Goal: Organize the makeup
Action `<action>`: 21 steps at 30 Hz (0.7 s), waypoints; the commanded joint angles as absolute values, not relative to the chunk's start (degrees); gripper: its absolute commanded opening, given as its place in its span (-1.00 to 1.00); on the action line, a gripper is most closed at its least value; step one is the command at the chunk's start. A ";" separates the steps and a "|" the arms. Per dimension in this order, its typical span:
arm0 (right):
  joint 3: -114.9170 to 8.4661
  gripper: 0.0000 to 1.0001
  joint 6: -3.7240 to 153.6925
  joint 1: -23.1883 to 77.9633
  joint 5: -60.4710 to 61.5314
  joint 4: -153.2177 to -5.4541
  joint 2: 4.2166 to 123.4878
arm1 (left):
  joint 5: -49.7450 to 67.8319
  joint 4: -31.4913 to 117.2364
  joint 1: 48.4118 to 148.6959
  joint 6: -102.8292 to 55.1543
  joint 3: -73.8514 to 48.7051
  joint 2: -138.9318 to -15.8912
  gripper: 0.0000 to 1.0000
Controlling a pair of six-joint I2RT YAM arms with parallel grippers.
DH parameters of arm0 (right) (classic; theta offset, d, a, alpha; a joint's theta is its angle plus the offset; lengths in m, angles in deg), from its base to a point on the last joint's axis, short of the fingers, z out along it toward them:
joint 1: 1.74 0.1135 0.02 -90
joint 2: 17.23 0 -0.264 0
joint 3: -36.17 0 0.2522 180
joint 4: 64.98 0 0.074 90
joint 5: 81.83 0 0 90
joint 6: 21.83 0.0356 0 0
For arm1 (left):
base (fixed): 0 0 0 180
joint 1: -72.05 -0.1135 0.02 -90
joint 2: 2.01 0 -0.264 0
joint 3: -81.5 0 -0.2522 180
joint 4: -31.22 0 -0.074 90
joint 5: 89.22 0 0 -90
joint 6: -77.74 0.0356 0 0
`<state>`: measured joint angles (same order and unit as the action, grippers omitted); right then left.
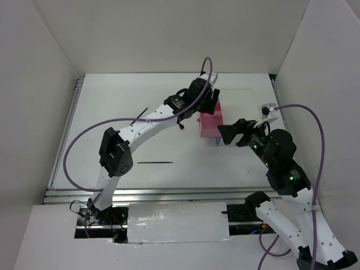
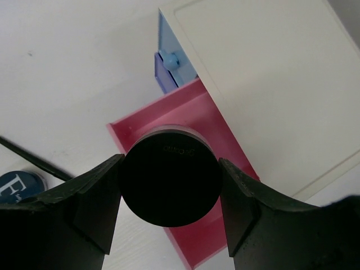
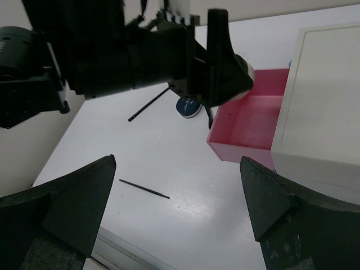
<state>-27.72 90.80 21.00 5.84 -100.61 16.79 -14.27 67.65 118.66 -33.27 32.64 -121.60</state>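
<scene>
My left end effector (image 2: 170, 169) clamps the compact (image 2: 169, 194) over the drawer (image 2: 224, 143) — I'd lower it inside before releasing; right end effector (image 3: 177, 191) stands apart.

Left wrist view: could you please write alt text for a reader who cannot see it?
The left gripper holds a round black compact between its jaws, over the open pink drawer of a white box. A blue drawer beside it is slightly open; at lower left, a blue-topped compact and a thin black pencil lie on the table.
</scene>
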 commanded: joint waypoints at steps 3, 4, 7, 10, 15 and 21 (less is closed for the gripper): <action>-27.78 0.98 90.05 21.29 6.50 -98.87 15.99 | -13.63 65.01 119.51 -31.51 36.54 -125.22 -0.07; -27.69 0.98 90.05 21.29 6.41 -98.87 15.99 | -13.63 65.02 119.43 -31.42 37.24 -125.84 -0.02; -27.51 0.98 90.05 21.46 6.41 -98.87 16.17 | -13.72 65.37 119.43 -31.15 38.91 -127.95 0.38; -27.43 0.98 90.14 21.46 6.41 -98.87 16.08 | -14.16 65.72 119.43 -31.24 39.36 -128.66 0.99; -27.51 0.98 89.97 21.29 6.50 -98.87 16.34 | -15.38 63.62 119.52 -31.33 35.59 -122.78 0.99; -28.48 0.98 89.70 21.37 7.47 -99.57 16.79 | -32.93 66.59 119.34 -33.96 26.04 -113.11 0.99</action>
<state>-27.72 90.80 21.00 6.08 -100.63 16.70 -20.56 66.73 119.47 -32.14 29.58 -121.38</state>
